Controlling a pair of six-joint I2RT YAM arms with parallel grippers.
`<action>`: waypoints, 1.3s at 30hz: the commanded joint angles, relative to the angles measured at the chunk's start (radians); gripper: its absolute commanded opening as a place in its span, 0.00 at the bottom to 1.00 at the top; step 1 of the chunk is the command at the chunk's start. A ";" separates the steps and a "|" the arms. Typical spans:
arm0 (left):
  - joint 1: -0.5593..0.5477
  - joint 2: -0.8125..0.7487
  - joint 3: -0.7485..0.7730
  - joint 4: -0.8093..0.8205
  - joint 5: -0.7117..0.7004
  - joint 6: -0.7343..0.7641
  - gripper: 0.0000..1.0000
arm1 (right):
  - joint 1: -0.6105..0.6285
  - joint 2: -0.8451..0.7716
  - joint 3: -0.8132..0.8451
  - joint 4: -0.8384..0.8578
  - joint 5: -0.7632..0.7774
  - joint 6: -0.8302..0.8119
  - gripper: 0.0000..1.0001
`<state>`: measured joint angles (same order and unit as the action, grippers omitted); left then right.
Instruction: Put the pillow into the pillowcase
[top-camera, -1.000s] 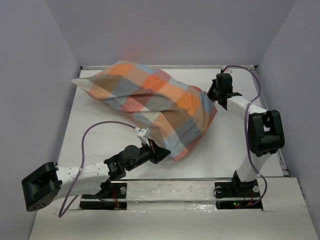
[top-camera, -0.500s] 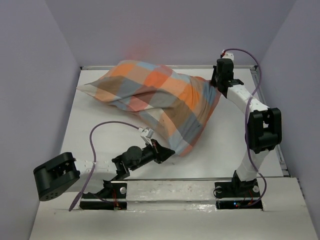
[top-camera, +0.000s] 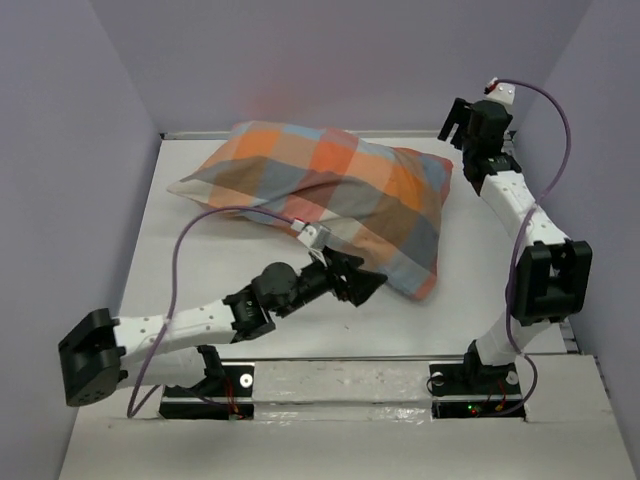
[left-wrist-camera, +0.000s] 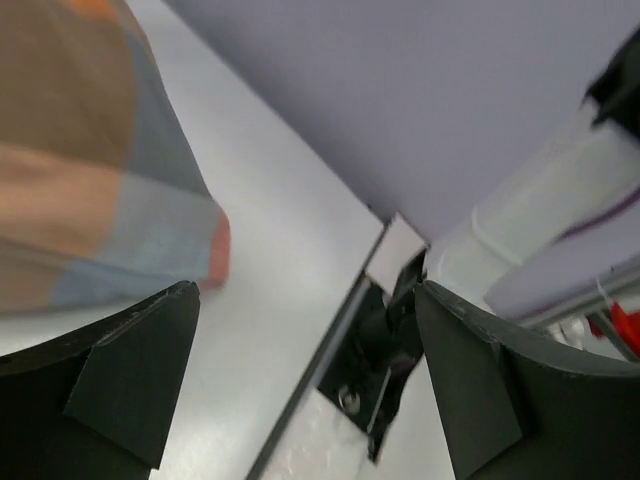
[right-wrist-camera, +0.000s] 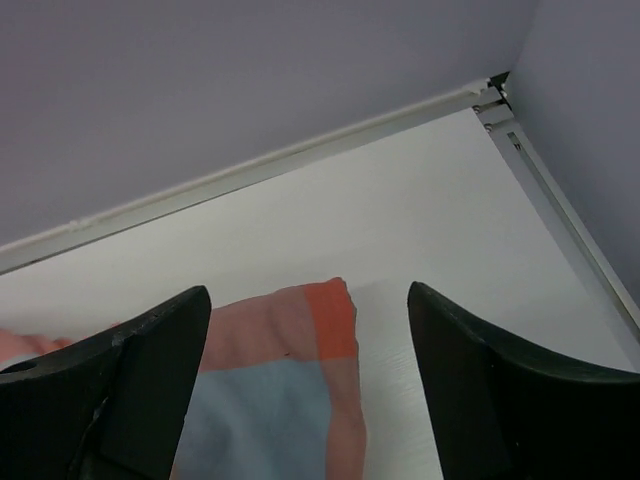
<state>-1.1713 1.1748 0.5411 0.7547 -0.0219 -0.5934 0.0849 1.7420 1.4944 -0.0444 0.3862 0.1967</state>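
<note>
The left gripper is rising just beside the near right corner of the pillowcase, its jaws standing wide apart and gripping nothing. In the left wrist view the checked cloth is lying off to one side of the fingers, not between them, so this tool is free of the fabric. It is lifting away, having just let go of that corner.

The pillowcase is lying across the far half of the table, plump and rounded through its middle and right end, and thinning to a flat flap at its left end. No white is showing anywhere along its edges. Judging from that fullness, the pillow is sitting inside the pillowcase, filling it out towards the right-hand corners. Which end is the mouth cannot be told.

The right gripper is hanging above and just beyond the far right corner of the pillowcase, jaws spread and empty. Its wrist view is looking down on that orange corner resting on the table, clear of both fingers. With neither tool holding cloth, the task is looking finished or very nearly so.
</note>
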 joint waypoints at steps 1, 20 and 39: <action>0.173 -0.231 0.065 -0.317 -0.265 0.129 0.99 | 0.010 -0.252 -0.087 -0.018 -0.243 0.145 0.84; 1.157 -0.296 -0.050 -0.307 -0.216 -0.131 0.99 | 0.019 -1.127 -1.075 -0.172 -0.517 0.434 0.88; 1.309 0.151 -0.058 0.213 0.062 -0.304 0.89 | 0.019 -1.021 -1.303 -0.043 -0.830 0.569 0.72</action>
<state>0.1329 1.2945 0.4686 0.7403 -0.0185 -0.8478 0.0994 0.6357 0.2111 -0.2138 -0.3782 0.7444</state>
